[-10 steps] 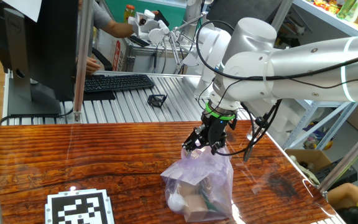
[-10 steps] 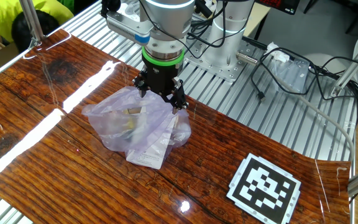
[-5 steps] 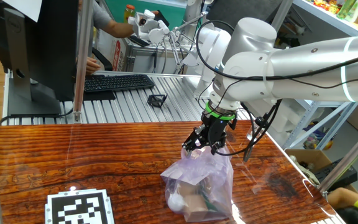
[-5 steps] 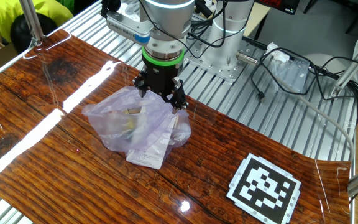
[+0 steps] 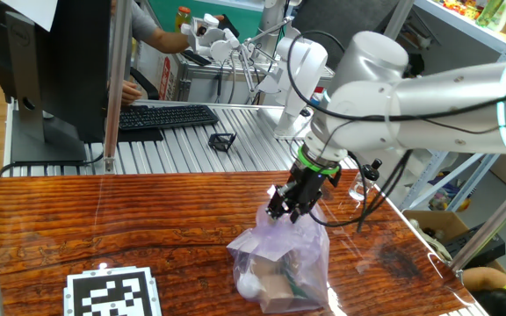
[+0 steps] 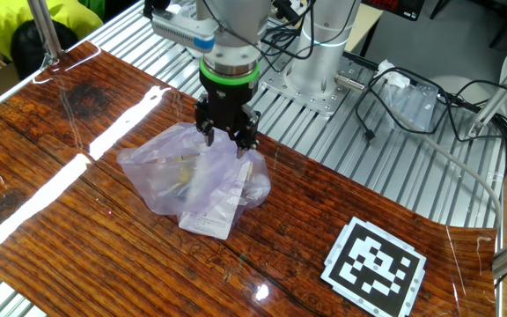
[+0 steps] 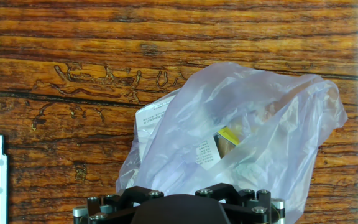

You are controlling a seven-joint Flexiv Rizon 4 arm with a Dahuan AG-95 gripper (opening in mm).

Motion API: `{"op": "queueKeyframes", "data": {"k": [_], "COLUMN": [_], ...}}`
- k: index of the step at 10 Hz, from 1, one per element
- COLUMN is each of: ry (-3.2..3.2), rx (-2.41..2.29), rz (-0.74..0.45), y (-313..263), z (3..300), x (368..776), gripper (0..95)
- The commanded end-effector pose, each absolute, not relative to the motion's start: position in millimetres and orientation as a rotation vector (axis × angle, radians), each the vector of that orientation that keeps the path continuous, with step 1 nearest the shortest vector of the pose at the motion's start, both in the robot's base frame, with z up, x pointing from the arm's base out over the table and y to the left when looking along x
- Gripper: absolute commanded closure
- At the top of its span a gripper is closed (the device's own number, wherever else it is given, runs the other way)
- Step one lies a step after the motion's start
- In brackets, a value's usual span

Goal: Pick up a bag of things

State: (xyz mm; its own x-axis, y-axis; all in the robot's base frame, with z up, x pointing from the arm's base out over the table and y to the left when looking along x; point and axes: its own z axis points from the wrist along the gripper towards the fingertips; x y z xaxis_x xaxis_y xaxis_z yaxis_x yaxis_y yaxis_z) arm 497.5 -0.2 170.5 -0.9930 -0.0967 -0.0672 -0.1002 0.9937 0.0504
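Note:
The bag of things (image 5: pixel 279 259) is a crinkly pale-lavender plastic bag that sits on the wooden table. A white ball (image 5: pixel 249 283) and tan items show through it. It also shows in the other fixed view (image 6: pixel 187 176) with a white paper tag (image 6: pixel 208 222) at its front. In the hand view the bag (image 7: pixel 247 143) fills the lower right, with the tag (image 7: pixel 151 118) at its left. My gripper (image 5: pixel 286 211) points down at the bag's top, and its fingers stand fairly wide apart with the plastic between them (image 6: pixel 225 148). In the hand view only the hand's black body shows.
A black-and-white marker card (image 5: pixel 112 294) lies on the table and also shows in the other fixed view (image 6: pixel 375 264). A keyboard (image 5: pixel 165 116), a monitor (image 5: pixel 42 70) and a metal post (image 5: pixel 117 83) stand behind. Cables (image 6: pixel 412 97) lie on the slatted metal bench.
The arm's wrist has swung to the right. The fingers have drawn closer together at the bag's top. The bag itself has stayed in place.

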Motion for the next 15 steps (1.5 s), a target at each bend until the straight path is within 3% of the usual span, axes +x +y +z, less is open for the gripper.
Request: {"op": "queueKeyframes", "data": {"k": [1,15], "ry": [3.073,3.075], "rx": [-0.151,-0.153], "rz": [0.084,0.088], "y": [0.1,0.2], "z": [169.7,169.6], "x": [499.3,499.4], "gripper": [95.0,95.0]}}
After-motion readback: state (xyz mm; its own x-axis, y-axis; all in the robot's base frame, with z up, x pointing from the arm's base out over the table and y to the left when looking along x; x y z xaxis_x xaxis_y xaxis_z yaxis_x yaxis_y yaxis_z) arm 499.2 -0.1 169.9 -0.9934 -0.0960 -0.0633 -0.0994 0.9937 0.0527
